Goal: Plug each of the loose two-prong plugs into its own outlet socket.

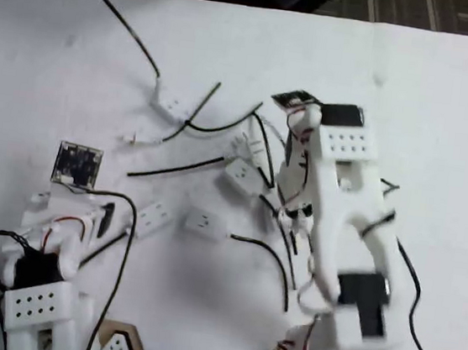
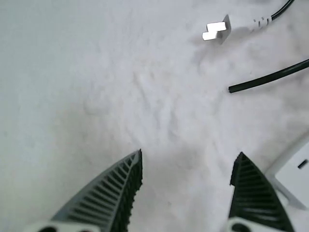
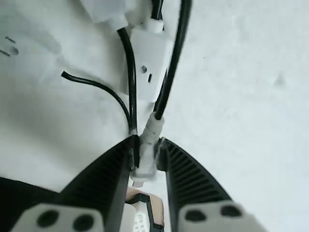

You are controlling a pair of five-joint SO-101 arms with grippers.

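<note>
the right gripper (image 3: 147, 141) is clamped on a white plug (image 3: 150, 126), whose black cable (image 3: 175, 58) runs out past the fingertips beside a white socket (image 3: 154, 53) lying just ahead on the table (image 3: 251, 96) among crossing leads (image 3: 96, 85). the left gripper (image 2: 189, 153) hangs wide open, holding nothing, with a loose plug (image 2: 217, 30) lying prongs-out well beyond it and the corner of another socket (image 2: 295, 179) just beside one finger. we judge the step in hand to be seating the held plug. its prongs are hidden between the fingers, so we would first make sure they face the slots, then square the plug to the socket face and push straight. the socket looks unfixed and may slide or drag the leads with it, so the left gripper could brace it. we can read no brand, label or writing on any of it.
</note>
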